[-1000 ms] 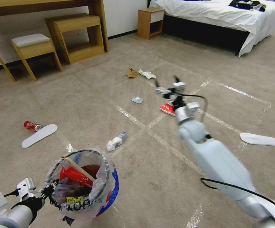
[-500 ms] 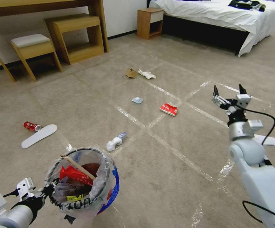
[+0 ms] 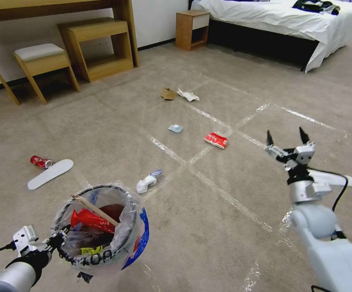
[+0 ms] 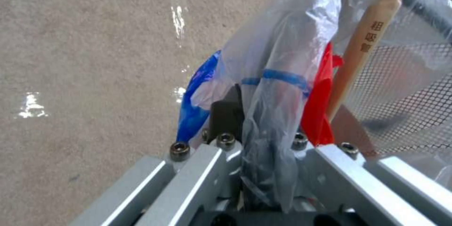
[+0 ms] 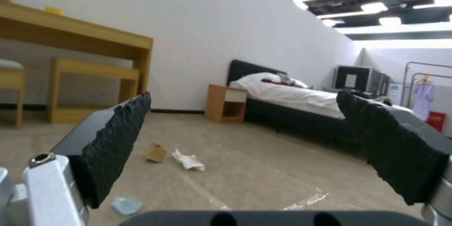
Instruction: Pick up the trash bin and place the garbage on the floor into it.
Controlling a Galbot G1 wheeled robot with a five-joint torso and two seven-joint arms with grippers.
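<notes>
Beige carpet [image 3: 103,134] crossed by tape lines; desk [image 3: 54,8], bed [image 3: 281,16] at far wall. Left gripper [image 3: 56,242] clenched on bin [image 3: 99,231] rim at 7 o'clock. Right gripper [image 3: 286,140] spread wide, empty, at 4 o'clock; red wrapper [image 3: 215,140] at its 9 o'clock, well apart.

Mesh trash bin [image 3: 103,239], blue-handled clear liner; beige tape-gridded floor [image 3: 232,211].
</notes>
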